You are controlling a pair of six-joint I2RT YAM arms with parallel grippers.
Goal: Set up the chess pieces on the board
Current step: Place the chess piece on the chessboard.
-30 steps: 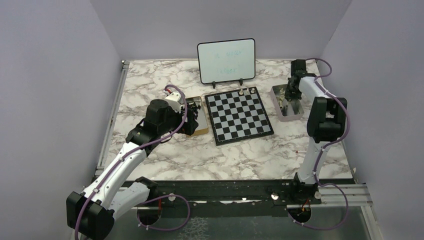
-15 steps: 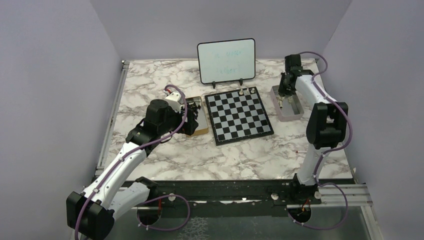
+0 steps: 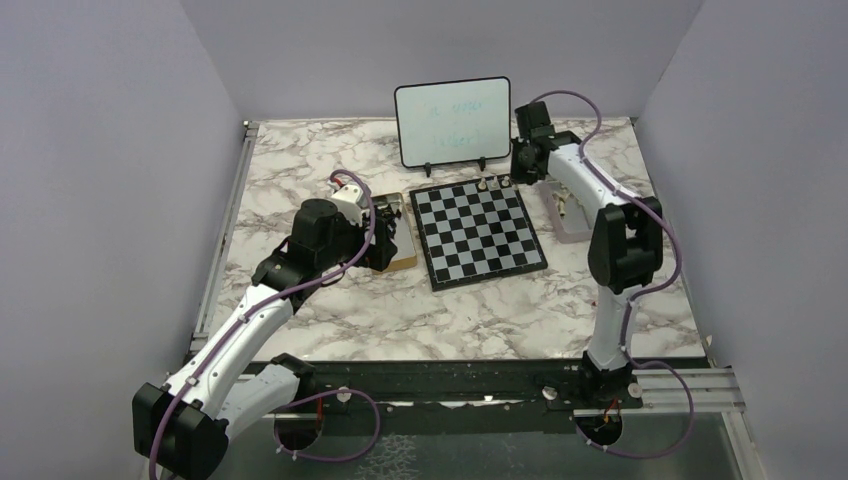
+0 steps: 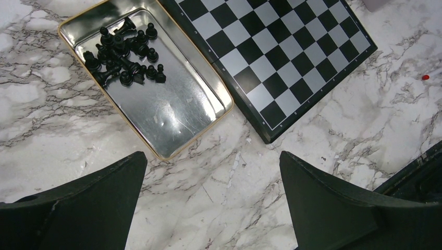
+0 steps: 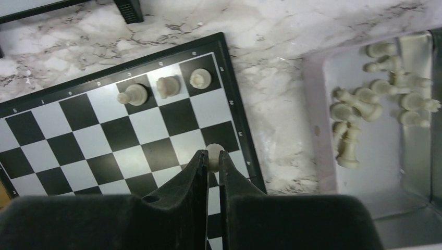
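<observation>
Jaws of my right gripper [image 5: 210,159] are pinching one small pale piece [image 5: 214,150] over the board [image 5: 94,146], near its right edge. Three pale pieces [image 5: 168,86] are standing on the back row. I think I am placing it next, gently, on a free square. My left gripper [image 4: 211,156] is hanging wide open.

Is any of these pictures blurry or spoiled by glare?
Top external view: even light, though the whiteboard writing is too faint to read. Left wrist view: the tin floor glints. Right wrist view: white pieces slightly soft, the right gripper a dark mass.
</observation>
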